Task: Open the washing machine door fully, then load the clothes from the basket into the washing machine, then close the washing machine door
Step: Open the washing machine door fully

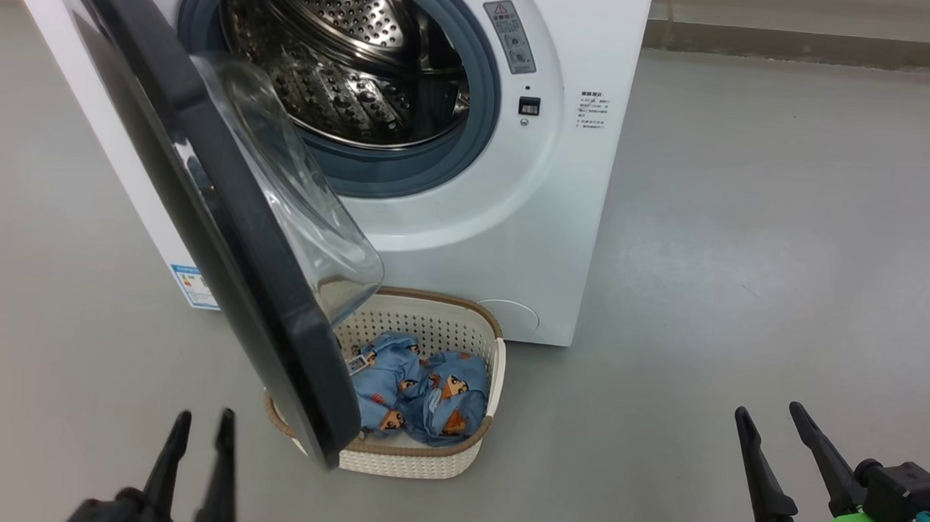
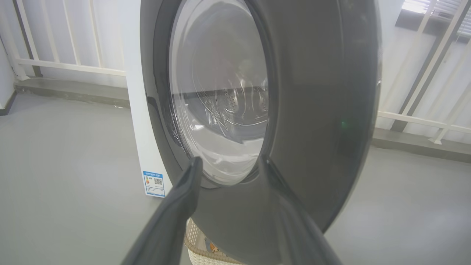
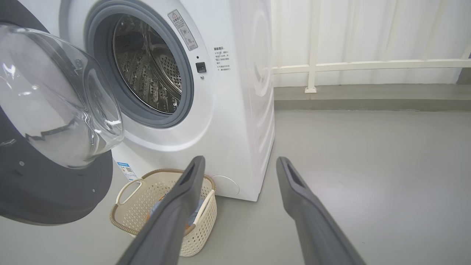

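Fingers (image 1: 174, 446) of my left tool (image 1: 207, 413) are standing apart with nothing between them. The tool is hanging released at the lower left of the head view, near the bottom edge of the washing machine door (image 1: 303, 364), with a gap showing between the two. In the left wrist view I am looking along those fingers at the door's outer face, with the glossy dark rim and the clear window lying beyond the tips.

My right tool (image 1: 767, 409) is hovering over the bare grey floor (image 1: 747, 265), well apart to the right. Its two fingers are spread wide and gripping nothing.

The door is standing swung out from the washing machine (image 1: 513, 239) on my left, with its bulging glass bowl facing the opening. In the head view its lower edge is covering the left part of the basket (image 1: 417, 463). The basket is sitting on the floor just in front of the machine, below the opening. The clothes (image 1: 420, 392) are lying bunched together inside it, light blue with orange-and-black faces.

The steel drum (image 1: 348, 52) is showing through the opening, ringed by the grey-blue gasket (image 1: 484, 97). A blue label sticker (image 1: 193, 284) is sitting low on the machine's left side.
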Available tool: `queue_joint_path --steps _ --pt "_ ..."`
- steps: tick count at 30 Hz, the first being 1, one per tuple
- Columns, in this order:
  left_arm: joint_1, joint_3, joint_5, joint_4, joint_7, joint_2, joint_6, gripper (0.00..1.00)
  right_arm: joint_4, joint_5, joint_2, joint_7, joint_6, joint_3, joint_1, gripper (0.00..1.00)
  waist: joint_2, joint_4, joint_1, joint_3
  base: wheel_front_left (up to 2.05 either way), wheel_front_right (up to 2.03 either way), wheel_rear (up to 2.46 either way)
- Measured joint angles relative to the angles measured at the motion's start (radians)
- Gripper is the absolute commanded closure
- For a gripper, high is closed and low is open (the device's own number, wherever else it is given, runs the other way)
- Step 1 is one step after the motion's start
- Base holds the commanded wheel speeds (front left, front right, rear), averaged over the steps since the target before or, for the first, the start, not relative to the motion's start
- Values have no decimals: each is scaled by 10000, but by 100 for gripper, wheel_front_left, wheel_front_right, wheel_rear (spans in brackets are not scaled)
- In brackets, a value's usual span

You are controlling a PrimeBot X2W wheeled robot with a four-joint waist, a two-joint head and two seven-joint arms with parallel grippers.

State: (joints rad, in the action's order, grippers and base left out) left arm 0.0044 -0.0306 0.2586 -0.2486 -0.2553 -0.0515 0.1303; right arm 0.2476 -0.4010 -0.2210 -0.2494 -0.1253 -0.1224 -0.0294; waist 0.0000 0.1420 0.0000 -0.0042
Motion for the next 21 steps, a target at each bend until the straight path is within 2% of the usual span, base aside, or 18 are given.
queue_joint_path --steps 4,10,14,16,21 --pt "-63 399 88 924 -2 50 0 100 -10 38 4 0 0 36 -1 0 0 36 0 -11 0 0 0" --pt "-373 343 -171 3503 -6 65 -128 100 -31 46 8 0 0 127 -4 0 0 41 0 -13 0 0 0" --pt "-477 -619 -291 4575 -13 63 -169 100 -92 50 10 0 0 291 -5 0 0 29 0 -6 0 0 0" --pt "-483 -1256 -522 4575 -13 63 -186 100 -98 50 13 0 0 301 -5 0 0 6 0 3 0 0 0" --pt "-817 -2566 -148 3762 -13 59 -259 100 -94 50 31 0 0 303 -3 0 0 -100 0 40 0 0 0"
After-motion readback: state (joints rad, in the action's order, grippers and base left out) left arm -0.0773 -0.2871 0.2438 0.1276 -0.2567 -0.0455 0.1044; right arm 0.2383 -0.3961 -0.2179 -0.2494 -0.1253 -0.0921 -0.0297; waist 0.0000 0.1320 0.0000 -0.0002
